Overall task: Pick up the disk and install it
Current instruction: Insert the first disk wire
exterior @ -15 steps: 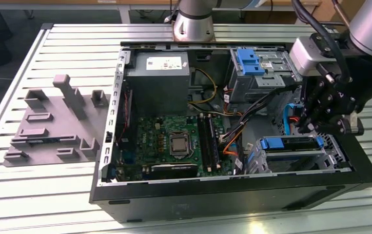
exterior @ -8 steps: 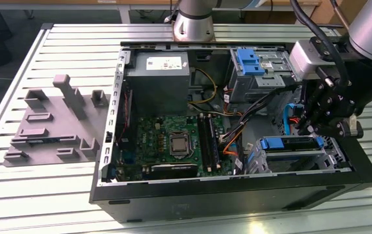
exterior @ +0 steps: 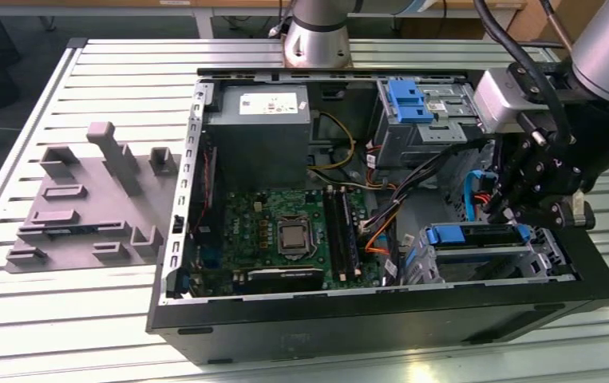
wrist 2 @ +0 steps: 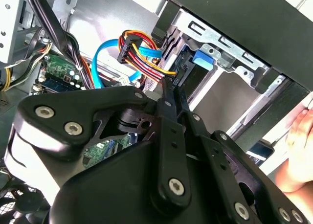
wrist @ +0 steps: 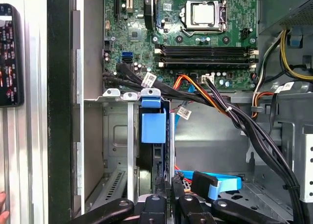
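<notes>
open pc case (exterior: 389, 319) lies on its side on a slatted metal table (exterior: 70, 319). inside it: green motherboard (exterior: 282, 231), grey power supply box (exterior: 262, 120) toward the far end, and a tangle of black, orange and yellow cables (exterior: 384, 215) running between board and drive bays. a grey foam tray (exterior: 81, 199) with cut-outs sits on the table at the exterior view's left, well apart from the case. a bare blue bracket (exterior: 405, 100) sits on top of the far drive cage.

the disk (exterior: 475, 239) is already standing on edge in the near drive cage (exterior: 432, 263) at the case corner on the exterior view's right. its blue rail (wrist: 153, 123) shows in the first wrist view, sitting in the slot between the cage walls. a blue data cable (wrist 2: 105, 62) and a red/yellow/black power plug (wrist 2: 134, 50) hang just beside the bay, close to the tool's path. a person's hand (wrist 2: 298, 155) rests just outside the case wall in the second wrist view. a dark phone (wrist: 10, 55) lies on the table beside the case.

gripper (exterior: 527, 203) is down inside the case right above the cage. in the second wrist view the fingers (wrist 2: 168, 99) are drawn together into a narrow pair, tips reaching down at the disk's edge. can't tell whether they actually pinch it or just touch it.
</notes>
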You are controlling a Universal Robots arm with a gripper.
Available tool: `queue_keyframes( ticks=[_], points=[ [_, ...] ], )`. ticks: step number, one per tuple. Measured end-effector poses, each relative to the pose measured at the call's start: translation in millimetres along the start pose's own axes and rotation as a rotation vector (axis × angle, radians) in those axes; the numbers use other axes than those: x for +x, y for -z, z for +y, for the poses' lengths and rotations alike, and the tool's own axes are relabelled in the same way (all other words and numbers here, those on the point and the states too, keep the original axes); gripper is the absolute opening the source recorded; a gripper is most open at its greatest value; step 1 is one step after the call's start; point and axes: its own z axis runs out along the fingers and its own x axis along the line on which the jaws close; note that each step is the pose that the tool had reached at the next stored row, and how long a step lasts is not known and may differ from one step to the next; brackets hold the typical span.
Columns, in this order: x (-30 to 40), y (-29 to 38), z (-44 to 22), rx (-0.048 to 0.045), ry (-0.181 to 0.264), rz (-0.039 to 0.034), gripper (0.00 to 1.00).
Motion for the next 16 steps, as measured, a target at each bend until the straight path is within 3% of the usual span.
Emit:
queue_keyframes(
  ticks=[7, 16],
  points=[
    [0.7, -6.3, 0.0, 0.0, 0.0, -0.0002, 0.16],
    [2.0, -5.6, 0.1, 0.0, 0.002, -0.0002, 0.16]
  ],
)
